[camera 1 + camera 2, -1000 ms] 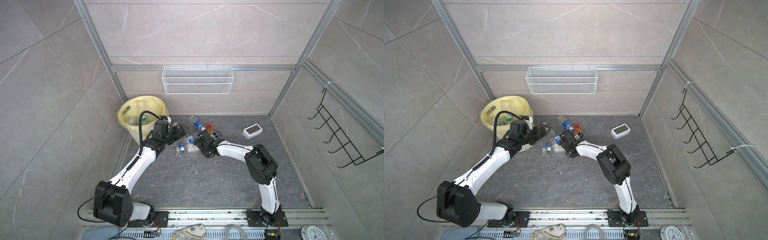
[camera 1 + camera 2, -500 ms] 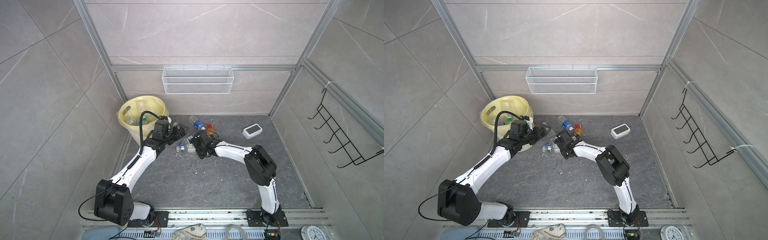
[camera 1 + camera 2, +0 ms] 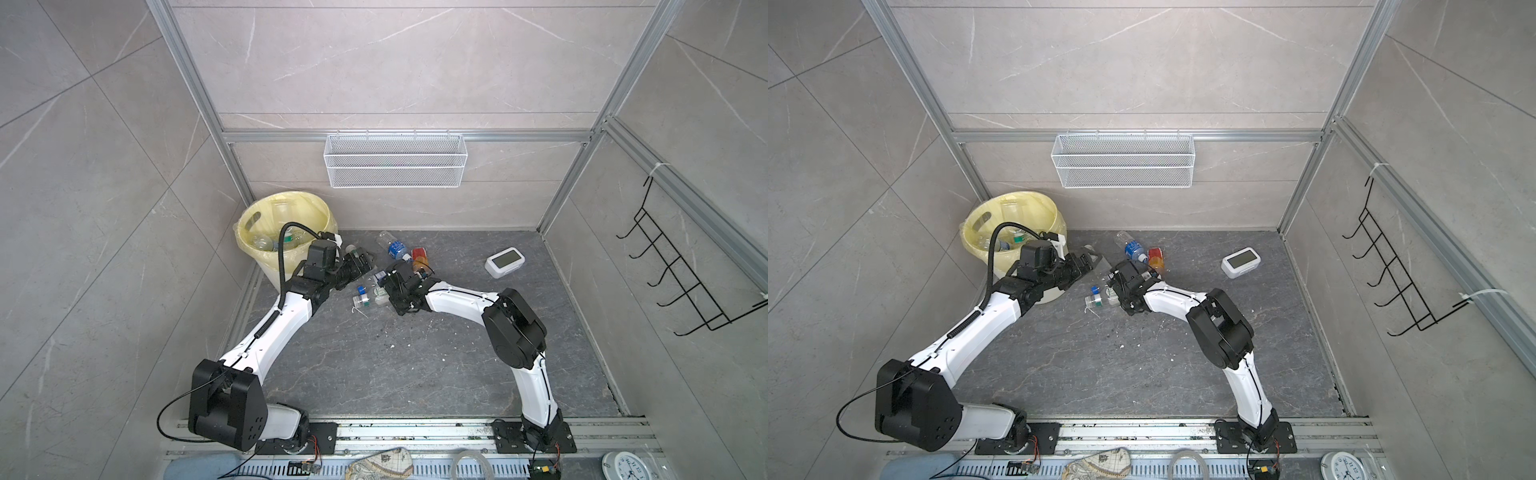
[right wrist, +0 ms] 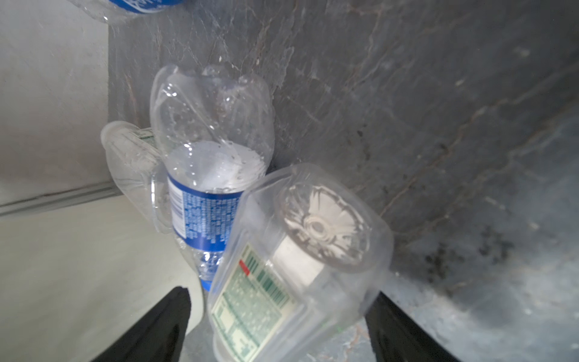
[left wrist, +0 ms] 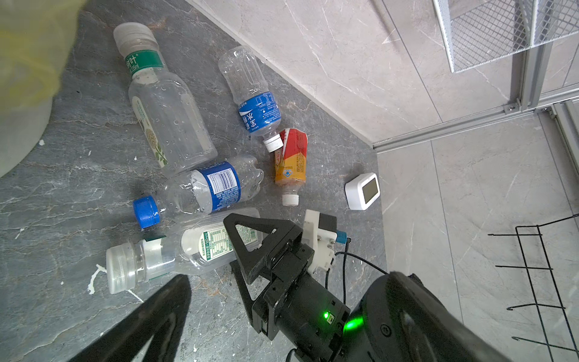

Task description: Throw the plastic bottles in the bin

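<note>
The bin (image 3: 286, 208), cream with a yellow bag, stands in the back left corner with bottles (image 3: 266, 243) inside. Several plastic bottles lie on the dark floor beside it. They include a large green-labelled one (image 5: 169, 125), two blue-labelled ones (image 5: 253, 106) (image 5: 210, 191) and an orange-red one (image 5: 289, 160). My right gripper (image 4: 280, 294) (image 3: 384, 286) is open and straddles a clear white-capped bottle (image 4: 294, 257) (image 5: 175, 254), with a small gap at one finger. My left gripper (image 3: 362, 262) hovers open and empty between the bin and the bottles. Both of its fingers (image 5: 156, 313) show in the left wrist view.
A white digital clock (image 3: 505, 262) lies on the floor at the back right. A white wire basket (image 3: 395, 166) hangs on the back wall. A black hook rack (image 3: 685, 282) is on the right wall. The two grippers are close together.
My right gripper has slid left along the floor to the white-capped bottle, and its fingers now stand on both sides of it. The left arm has stayed still.
</note>
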Robot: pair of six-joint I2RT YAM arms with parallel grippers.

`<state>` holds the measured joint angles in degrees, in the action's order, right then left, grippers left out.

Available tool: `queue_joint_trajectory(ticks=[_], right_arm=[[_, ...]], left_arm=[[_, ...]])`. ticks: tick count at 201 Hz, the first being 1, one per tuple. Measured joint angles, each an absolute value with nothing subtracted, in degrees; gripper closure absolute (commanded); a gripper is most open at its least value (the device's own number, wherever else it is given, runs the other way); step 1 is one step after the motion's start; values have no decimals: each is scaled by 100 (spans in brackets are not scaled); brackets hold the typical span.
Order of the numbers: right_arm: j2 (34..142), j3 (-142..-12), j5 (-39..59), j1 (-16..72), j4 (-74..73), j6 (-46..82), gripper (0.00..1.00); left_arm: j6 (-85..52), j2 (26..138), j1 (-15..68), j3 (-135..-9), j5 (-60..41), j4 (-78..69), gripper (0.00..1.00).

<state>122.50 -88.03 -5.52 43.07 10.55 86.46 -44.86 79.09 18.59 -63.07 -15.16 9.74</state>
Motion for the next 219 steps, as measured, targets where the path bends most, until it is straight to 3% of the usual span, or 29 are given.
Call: queue_joint_trajectory(ticks=[103, 219], right_arm=[[12368, -8912, -489, 4025, 1179, 7612, 19], [12442, -9122, -355, 4021, 1219, 7120, 13]], left_arm=[[-4504, 7911, 1859, -6307, -1522, 888, 0], [-4506, 7913, 1833, -6307, -1549, 886, 0]])
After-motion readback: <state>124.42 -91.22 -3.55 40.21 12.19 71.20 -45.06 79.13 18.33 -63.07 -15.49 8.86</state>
